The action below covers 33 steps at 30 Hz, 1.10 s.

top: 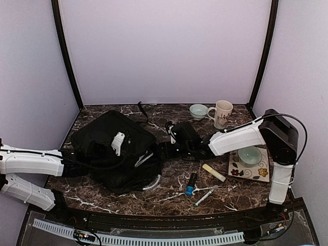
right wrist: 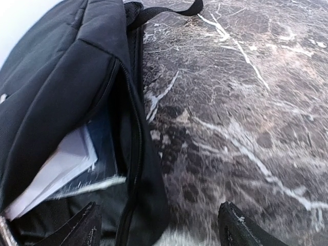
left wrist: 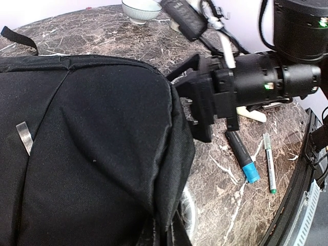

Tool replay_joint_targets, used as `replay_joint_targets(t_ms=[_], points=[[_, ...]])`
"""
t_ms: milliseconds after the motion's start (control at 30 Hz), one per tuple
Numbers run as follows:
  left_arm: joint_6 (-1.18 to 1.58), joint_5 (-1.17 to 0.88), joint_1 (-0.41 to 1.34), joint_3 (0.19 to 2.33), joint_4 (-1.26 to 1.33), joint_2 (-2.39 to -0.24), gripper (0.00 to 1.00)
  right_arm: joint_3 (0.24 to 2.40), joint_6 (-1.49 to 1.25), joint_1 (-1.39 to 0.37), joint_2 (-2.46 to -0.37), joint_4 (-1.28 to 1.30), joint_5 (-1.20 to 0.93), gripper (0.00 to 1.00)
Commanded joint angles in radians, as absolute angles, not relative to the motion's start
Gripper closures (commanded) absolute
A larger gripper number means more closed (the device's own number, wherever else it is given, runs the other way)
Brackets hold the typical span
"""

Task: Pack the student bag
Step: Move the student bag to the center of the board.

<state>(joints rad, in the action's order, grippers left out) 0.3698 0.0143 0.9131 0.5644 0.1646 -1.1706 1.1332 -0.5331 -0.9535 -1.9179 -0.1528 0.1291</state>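
Right wrist view shows you the right gripper (right wrist: pixel 161 231) standing wide open, its two black fingertips (right wrist: pixel 84 228) far apart at the bottom of the picture and clamped on nothing. Between them runs the unzipped edge of the student bag (right wrist: pixel 61 77), which lies on the marble table (right wrist: pixel 246 128). Through the gap you can see white sheets (right wrist: pixel 61 171) and a dark-covered book (right wrist: pixel 106 146) inside the bag. The strap (right wrist: pixel 164 13) trails onto the table at the top.

In the top external view the bag sits left of centre, and your two arms meet it from either side: the right gripper at its right edge, the left gripper (top: pixel 95 152) against its left part. The left gripper is closed. Its fingers are lost against the black cloth, so you cannot tell whether any cloth is pinched in them.

To the right of the bag, apart from it, lie a blue-capped marker (top: pixel 191 183), a green pen (top: pixel 204 197) and a yellow highlighter (top: pixel 213 172). Farther right is a flowered plate (top: pixel 262 173) with a pale green bowl (top: pixel 249 155) on it. At the back stand a mug (top: pixel 222 114) and a small bowl (top: pixel 198 110).
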Motion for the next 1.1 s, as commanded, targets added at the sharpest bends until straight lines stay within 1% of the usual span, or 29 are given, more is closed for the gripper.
replay_joint_targets(t_ms=[0,400,500,600,667,733,800,833,933,1000,1067], points=[[0.359,-0.016,0.925,0.526,0.217,-1.145,1.00,1.233,-0.513,-0.959,-1.990,-0.086,0.179,0.21],[0.362,0.001,0.925,0.499,0.221,-1.120,1.00,1.357,-0.504,-1.004,-2.087,0.012,0.260,0.24],[0.362,0.000,0.925,0.492,0.222,-1.106,1.00,1.384,-0.499,-1.020,-2.106,0.033,0.281,0.29],[0.362,-0.001,0.925,0.485,0.214,-1.093,1.00,1.396,-0.503,-1.037,-2.113,0.062,0.326,0.38],[0.362,0.001,0.925,0.480,0.213,-1.087,1.00,1.387,-0.508,-1.044,-2.109,0.070,0.349,0.48],[0.361,0.001,0.925,0.476,0.216,-1.086,1.00,1.370,-0.514,-1.046,-2.101,0.066,0.348,0.56],[0.358,-0.005,0.925,0.476,0.225,-1.092,1.00,1.345,-0.521,-1.046,-2.093,0.052,0.337,0.66],[0.356,-0.008,0.925,0.479,0.227,-1.098,1.00,1.333,-0.525,-1.046,-2.087,0.046,0.336,0.75],[0.349,-0.023,0.925,0.495,0.229,-1.124,1.00,1.293,-0.540,-1.046,-2.062,0.029,0.333,0.91],[0.349,-0.032,0.925,0.506,0.230,-1.144,1.00,1.246,-0.549,-1.046,-2.023,0.007,0.319,0.94],[0.350,-0.040,0.925,0.517,0.244,-1.163,1.00,1.197,-0.561,-1.044,-1.982,-0.024,0.315,0.96]])
